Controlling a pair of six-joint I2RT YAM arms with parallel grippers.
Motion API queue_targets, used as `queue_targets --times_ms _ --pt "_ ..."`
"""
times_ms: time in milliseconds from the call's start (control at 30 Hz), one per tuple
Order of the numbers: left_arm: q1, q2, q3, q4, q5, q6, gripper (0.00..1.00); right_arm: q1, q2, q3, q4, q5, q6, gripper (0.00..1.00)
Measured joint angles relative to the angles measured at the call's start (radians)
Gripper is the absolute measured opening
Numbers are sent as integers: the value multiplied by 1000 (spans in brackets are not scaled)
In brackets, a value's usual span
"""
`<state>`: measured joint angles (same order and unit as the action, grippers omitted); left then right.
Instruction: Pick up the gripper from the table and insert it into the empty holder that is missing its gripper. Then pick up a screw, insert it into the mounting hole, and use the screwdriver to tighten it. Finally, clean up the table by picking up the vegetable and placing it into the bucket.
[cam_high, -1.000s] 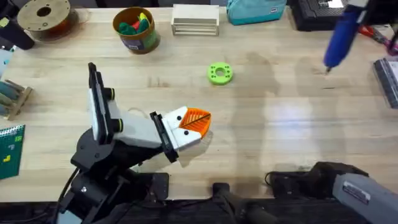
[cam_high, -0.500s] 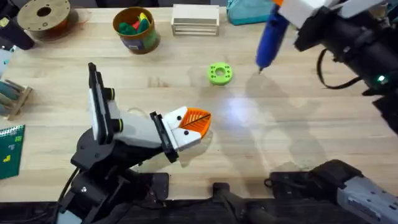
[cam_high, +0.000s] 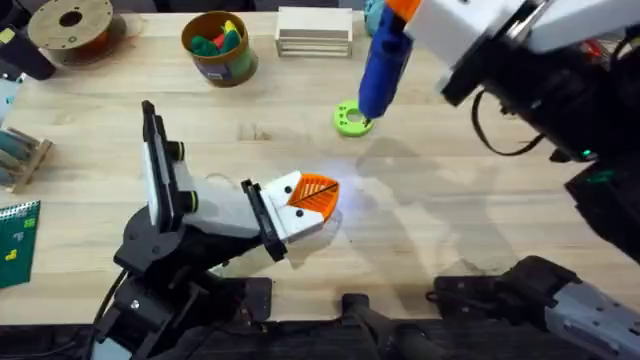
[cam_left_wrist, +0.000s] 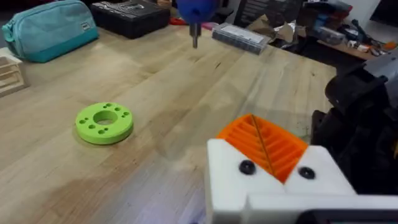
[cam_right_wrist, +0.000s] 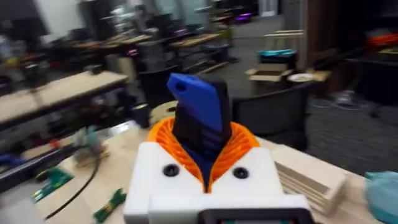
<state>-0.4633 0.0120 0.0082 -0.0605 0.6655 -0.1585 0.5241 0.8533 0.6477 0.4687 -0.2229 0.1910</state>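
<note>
My right gripper (cam_high: 398, 12) is shut on the blue screwdriver (cam_high: 379, 62), which hangs bit-down over the flat green ring (cam_high: 352, 119). The right wrist view has the screwdriver's body (cam_right_wrist: 200, 115) clamped between the orange pads (cam_right_wrist: 239, 146). My left gripper (cam_high: 318, 190) rests shut near the table's middle front. Its white blocks (cam_left_wrist: 230, 180) carry orange ribbed pads (cam_left_wrist: 273, 146) pressed together, each block with a dark screw head. The bucket (cam_high: 219, 47) stands at the back left with coloured toy pieces inside. The loose gripper, a loose screw and a vegetable on the table are out of view.
A wooden block (cam_high: 313, 32) and a teal pouch (cam_left_wrist: 48, 29) lie along the back edge. A filament spool (cam_high: 70, 25) sits at the back left corner. A wooden rack (cam_high: 22, 155) and a green card (cam_high: 15, 240) are at the left edge.
My right arm has swept the screwdriver from the far right leftward, to above the green ring. The left arm has stayed still.
</note>
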Motion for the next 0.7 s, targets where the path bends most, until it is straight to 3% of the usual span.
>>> queue_targets --times_ms 200,233,400,700 --pt "0 0 0 0 0 0 5 6 55 -17 144 -160 33 33" --pt "0 0 0 0 0 0 5 26 100 -18 251 -213 58 33" --pt "0 0 0 0 0 0 5 94 177 -17 409 -290 92 33" --pt "0 0 0 0 0 0 5 178 218 -18 474 -377 105 33"
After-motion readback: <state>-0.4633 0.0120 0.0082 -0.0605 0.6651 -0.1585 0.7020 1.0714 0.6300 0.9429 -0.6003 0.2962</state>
